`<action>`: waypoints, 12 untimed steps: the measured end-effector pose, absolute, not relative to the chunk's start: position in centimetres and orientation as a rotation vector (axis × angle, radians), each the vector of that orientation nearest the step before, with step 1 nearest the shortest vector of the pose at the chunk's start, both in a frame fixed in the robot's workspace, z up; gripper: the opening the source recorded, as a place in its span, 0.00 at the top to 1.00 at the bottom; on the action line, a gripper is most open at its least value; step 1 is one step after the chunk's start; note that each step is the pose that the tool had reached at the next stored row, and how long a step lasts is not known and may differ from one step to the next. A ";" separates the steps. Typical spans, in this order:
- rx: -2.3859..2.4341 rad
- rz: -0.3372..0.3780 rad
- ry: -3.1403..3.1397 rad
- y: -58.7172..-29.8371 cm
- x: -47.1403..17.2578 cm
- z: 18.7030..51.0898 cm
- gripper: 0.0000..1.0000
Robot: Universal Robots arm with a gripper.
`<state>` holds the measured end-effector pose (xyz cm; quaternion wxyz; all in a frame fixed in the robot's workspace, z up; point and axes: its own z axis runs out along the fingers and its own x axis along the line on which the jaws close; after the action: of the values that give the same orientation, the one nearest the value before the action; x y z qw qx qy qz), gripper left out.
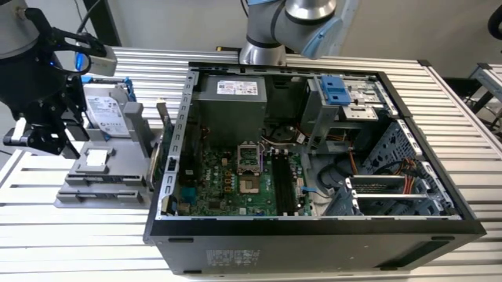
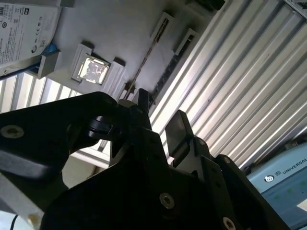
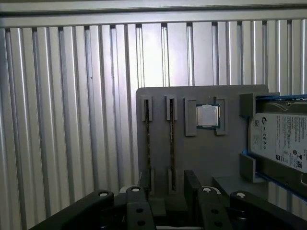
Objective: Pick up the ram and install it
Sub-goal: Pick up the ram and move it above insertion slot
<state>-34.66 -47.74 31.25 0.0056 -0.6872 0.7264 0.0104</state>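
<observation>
Two rams stand on edge in slots of a grey fixture (image 3: 201, 158): one ram (image 3: 171, 141) and a second (image 3: 147, 143) beside it, both seen as thin dark strips. In the second wrist view the same ram (image 2: 144, 64) shows as a thin line running away from the fingertips. My black gripper (image 3: 168, 189) hovers above the fixture's slot end, open, with nothing between its fingers (image 3: 192, 184). The first ram lines up roughly with the gap. In the exterior view the gripper (image 1: 46, 140) hangs above the fixture's (image 1: 102, 176) left side.
The fixture also carries a silver processor chip (image 3: 207, 116) and a hard drive (image 3: 283, 141). To the exterior view's right sits the open computer case (image 1: 314, 226), with its motherboard (image 1: 227, 182) and black memory slots (image 1: 283, 182). Everything rests on a ribbed aluminium table (image 1: 70, 241).
</observation>
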 end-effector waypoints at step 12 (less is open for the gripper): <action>-2.152 0.031 2.275 -47.7 -34.7 29.1 0.00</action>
<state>-34.67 -47.73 29.07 0.0052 -0.6872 0.7264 0.0100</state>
